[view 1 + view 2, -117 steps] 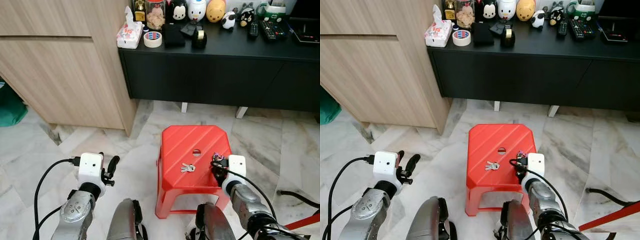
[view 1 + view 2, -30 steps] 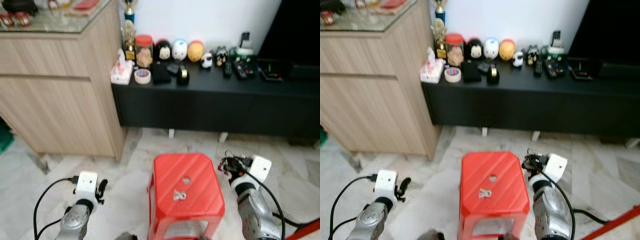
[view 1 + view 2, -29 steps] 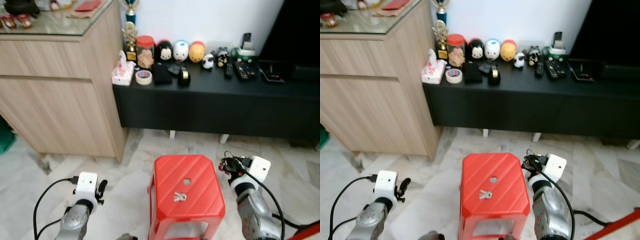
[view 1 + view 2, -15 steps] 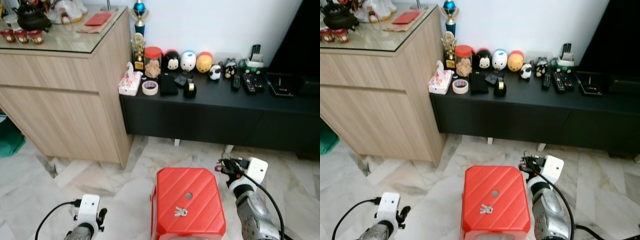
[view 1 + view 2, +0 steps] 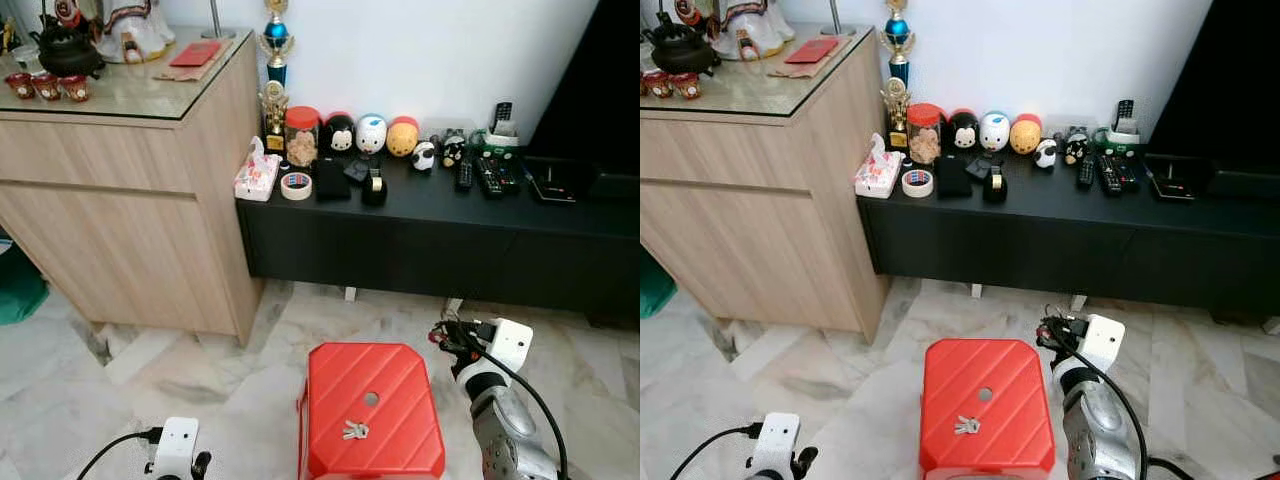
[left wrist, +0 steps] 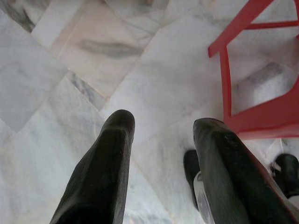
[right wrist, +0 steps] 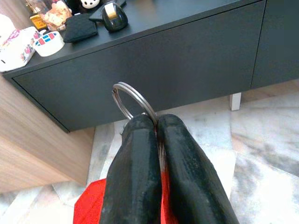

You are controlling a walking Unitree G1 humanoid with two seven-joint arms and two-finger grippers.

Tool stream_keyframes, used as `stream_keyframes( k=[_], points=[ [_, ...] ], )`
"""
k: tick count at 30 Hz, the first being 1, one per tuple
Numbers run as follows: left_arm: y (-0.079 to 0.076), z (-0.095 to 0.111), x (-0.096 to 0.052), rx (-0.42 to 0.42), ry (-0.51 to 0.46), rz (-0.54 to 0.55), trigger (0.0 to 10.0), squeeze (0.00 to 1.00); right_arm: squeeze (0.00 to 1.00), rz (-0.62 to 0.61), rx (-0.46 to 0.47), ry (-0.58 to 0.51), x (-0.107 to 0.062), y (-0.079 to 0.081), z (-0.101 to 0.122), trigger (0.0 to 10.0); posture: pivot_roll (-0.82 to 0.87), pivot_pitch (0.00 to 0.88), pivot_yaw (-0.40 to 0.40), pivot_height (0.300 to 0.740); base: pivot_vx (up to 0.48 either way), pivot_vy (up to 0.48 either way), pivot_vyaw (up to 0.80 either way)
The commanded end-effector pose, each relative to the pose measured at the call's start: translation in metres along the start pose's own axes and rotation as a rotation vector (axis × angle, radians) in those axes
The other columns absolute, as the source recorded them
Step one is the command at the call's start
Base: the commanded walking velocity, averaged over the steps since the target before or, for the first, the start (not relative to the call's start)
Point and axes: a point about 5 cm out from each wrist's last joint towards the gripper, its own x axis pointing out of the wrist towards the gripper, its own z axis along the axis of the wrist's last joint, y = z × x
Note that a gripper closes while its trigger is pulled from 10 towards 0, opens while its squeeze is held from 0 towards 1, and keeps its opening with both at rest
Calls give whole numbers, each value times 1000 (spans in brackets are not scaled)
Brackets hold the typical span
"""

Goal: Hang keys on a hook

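My right gripper (image 5: 445,337) hovers off the far right corner of the red stool (image 5: 395,385), pointing toward the black console. Its fingers (image 7: 135,154) are shut on a silver key ring (image 7: 138,95), which sticks up past the tips; the keys themselves are hidden. A second small bunch of keys (image 5: 353,431) lies on the stool top, near its front. My left gripper (image 6: 161,126) hangs low at my left side, open with nothing between its fingers, over marble floor beside a stool leg (image 6: 226,79).
A long black console (image 5: 440,245) carries a tissue pack (image 5: 257,175), a tape roll (image 5: 296,186), toys and remotes. A wooden cabinet (image 5: 120,220) with a glass top stands to its left. A green bag (image 5: 18,285) sits at the far left.
The camera has risen and tilted up, so the cabinet top and wall now show. My right gripper left the stool's edge and lifted with the key ring. My left arm sank lower in view.
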Motion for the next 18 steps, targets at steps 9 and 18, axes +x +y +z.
stream_keyframes(
  k=[9,18],
  points=[
    [-2,-21,-7,-25,65,-4,10000,0,0,12,-4,5,0,6,-4,10000,55,0,-35,740,-354,0,0],
    [1,-28,-9,-36,96,9,10000,0,0,0,0,13,2,7,-4,10000,57,0,-37,740,-367,0,0]
  ],
)
